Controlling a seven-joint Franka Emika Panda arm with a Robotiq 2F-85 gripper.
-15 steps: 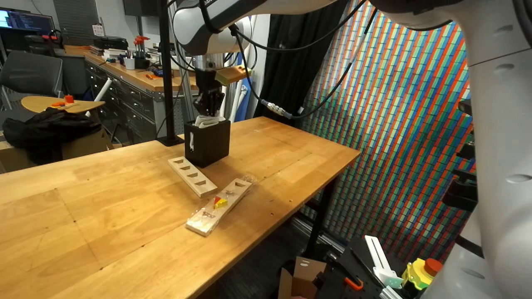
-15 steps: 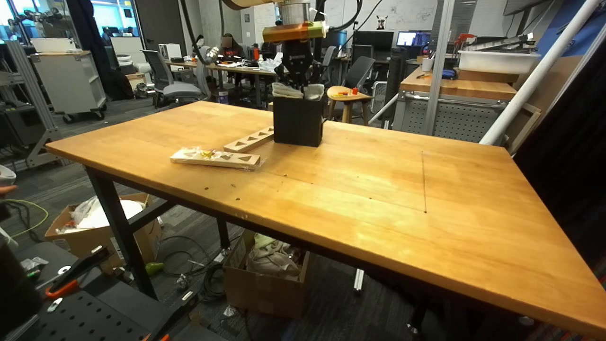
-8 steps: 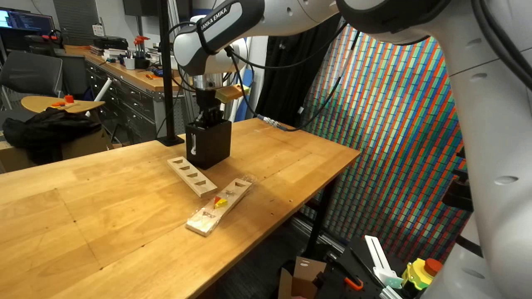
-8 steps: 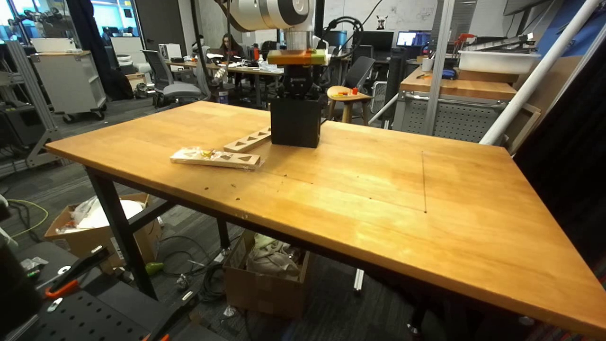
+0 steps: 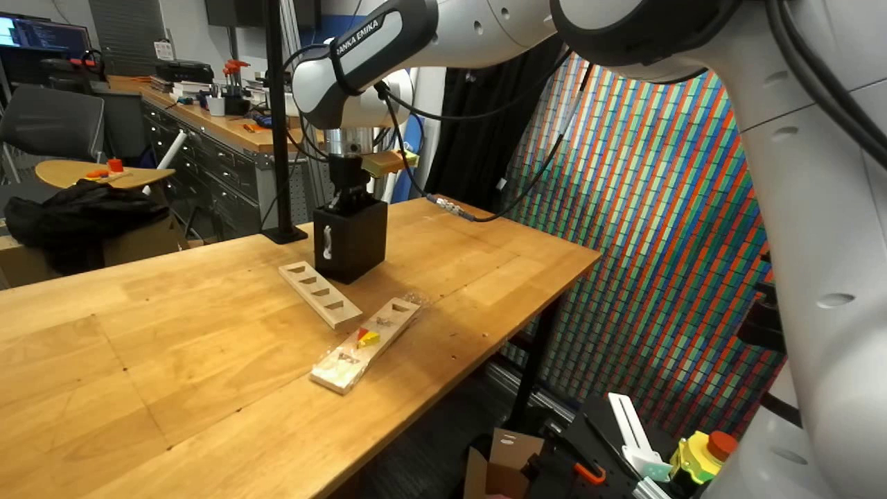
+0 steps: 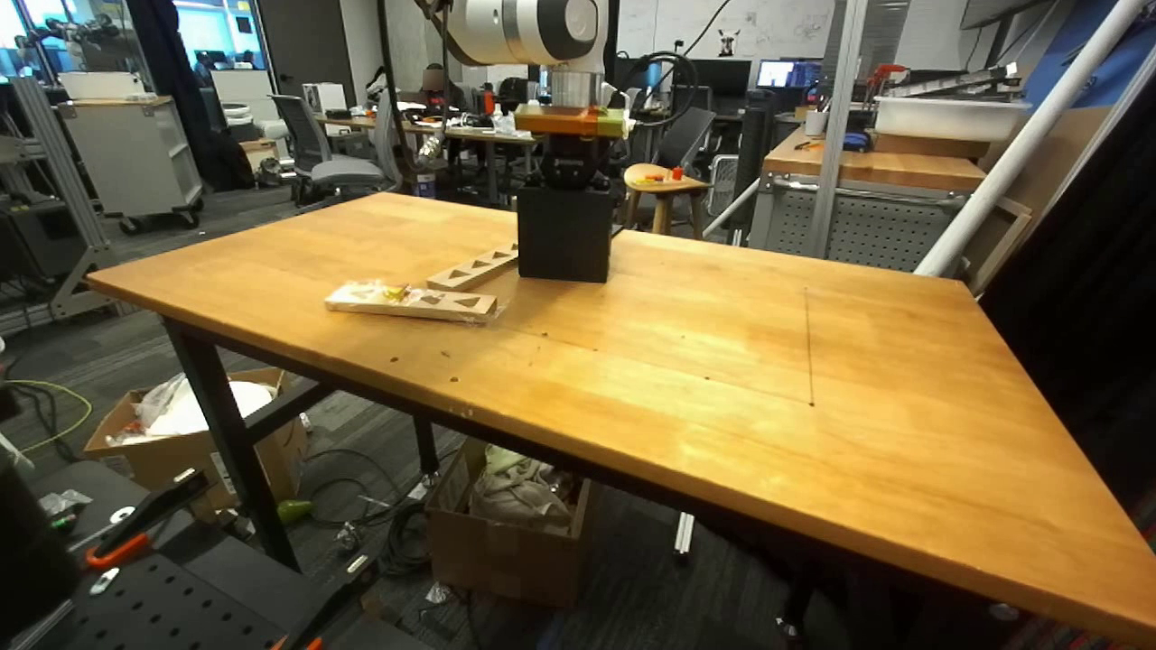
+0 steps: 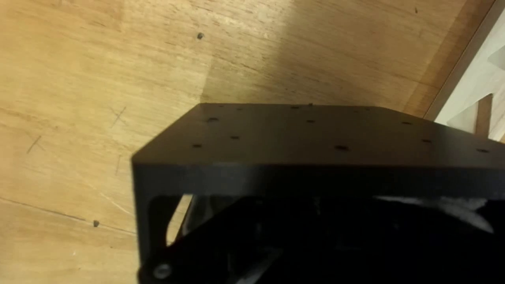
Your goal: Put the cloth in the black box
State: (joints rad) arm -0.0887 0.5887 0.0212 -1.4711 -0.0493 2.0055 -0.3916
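Left of centre in an exterior view, the gripper point(image 5: 350, 199) sits partly inside the black box point(image 5: 352, 244), its fingertips hidden, so whether they are spread or closed is unclear. Pale cloth point(image 7: 461, 208) shows inside the box, lower right in the wrist view.

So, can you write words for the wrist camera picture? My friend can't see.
The gripper, mostly lost in shadow, reaches down into a black box with bits of pale cloth showing inside. The box stands on a wooden table, and part of a pale wooden board shows at the right edge.
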